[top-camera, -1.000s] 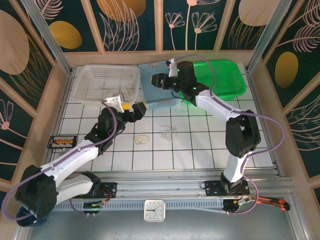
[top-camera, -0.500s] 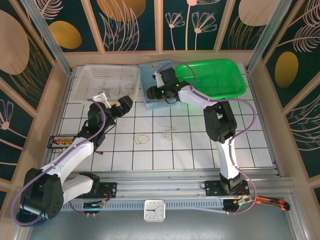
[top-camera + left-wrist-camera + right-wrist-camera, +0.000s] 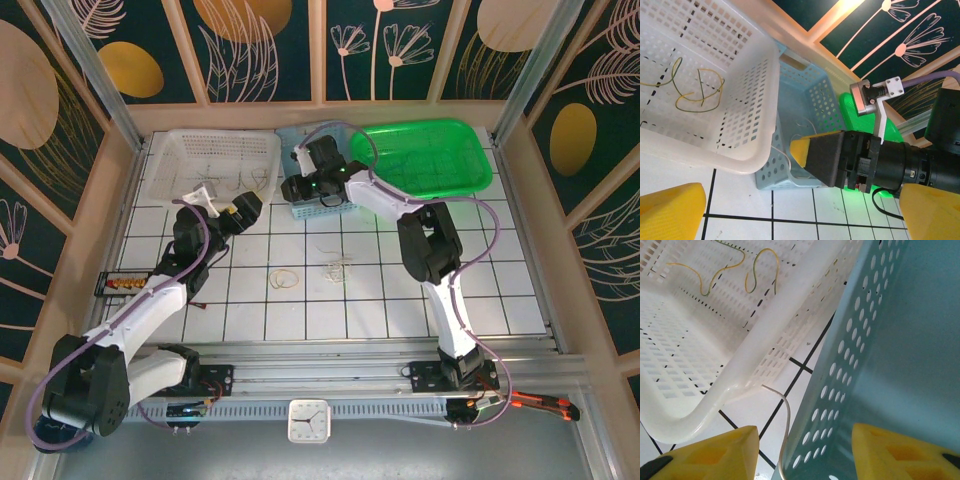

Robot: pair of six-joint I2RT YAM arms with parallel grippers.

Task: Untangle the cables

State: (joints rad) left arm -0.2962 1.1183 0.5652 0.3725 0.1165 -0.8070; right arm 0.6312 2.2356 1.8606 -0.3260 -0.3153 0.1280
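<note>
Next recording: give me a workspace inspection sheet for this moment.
Surface: white tiled table, flat.
Job's things: yellowish loop and white tangle apart on the tiles; yellow-green wires in white basket; thin white wire beside blue basket.
Clutter: green tray, terminal strip, clock.
Grippers: left gripper open, empty; right gripper open, the white wire between its fingers.
Cables: purple arm cable at the right wrist.
Surroundings: patterned panels.
</note>
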